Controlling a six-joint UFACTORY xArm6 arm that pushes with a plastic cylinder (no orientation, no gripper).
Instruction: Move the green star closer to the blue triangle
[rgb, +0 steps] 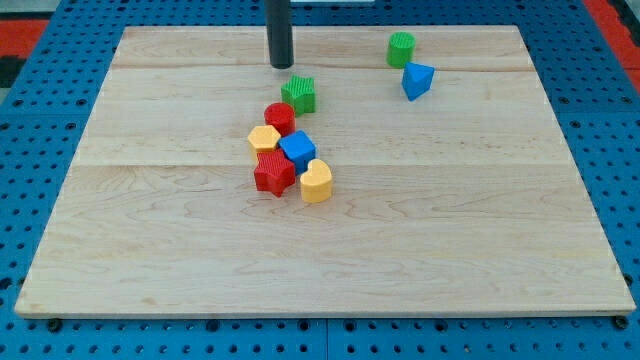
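Note:
The green star (299, 94) lies on the wooden board, above the middle cluster of blocks. The blue triangle (418, 80) lies toward the view's top right, well to the right of the star. My tip (281, 64) is just above and slightly left of the green star, a small gap from it.
A green cylinder (401, 48) stands just above the blue triangle. Below the star is a tight cluster: a red cylinder (279, 118), a yellow hexagon (264, 138), a blue cube (297, 150), a red star (273, 173) and a yellow heart (316, 182). The board's top edge (320, 28) is near my tip.

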